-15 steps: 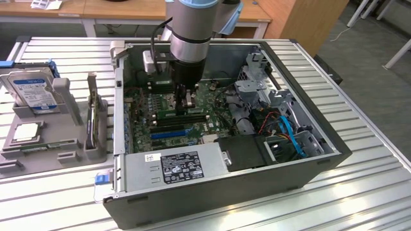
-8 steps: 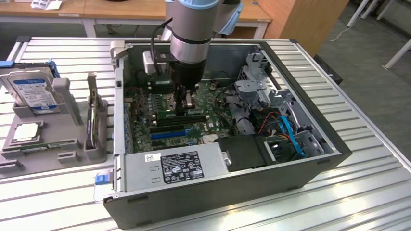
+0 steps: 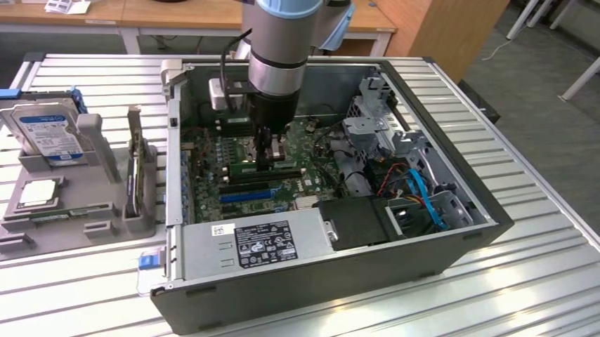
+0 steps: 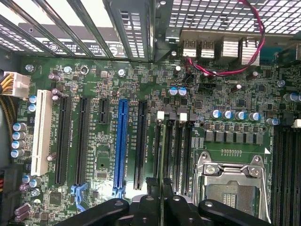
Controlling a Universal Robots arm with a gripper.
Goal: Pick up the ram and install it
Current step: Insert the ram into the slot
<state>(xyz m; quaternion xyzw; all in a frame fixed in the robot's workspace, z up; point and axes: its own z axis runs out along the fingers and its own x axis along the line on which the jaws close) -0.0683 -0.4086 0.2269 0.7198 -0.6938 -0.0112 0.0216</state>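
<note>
Slatted metal table — on it an open computer case and a grey parts holder.

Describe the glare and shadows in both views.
Exterior view: room light glares off the ribbed metal table, while the computer case is shadowed inside beneath the arm. Wrist view: the motherboard is evenly lit, bright light shows through the rear slot covers, and the gripper looks dark.

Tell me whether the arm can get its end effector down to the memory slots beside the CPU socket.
Probably yes. The end effector hangs inside the open case directly above the memory slots, and no cable or bracket crosses between them.
</note>
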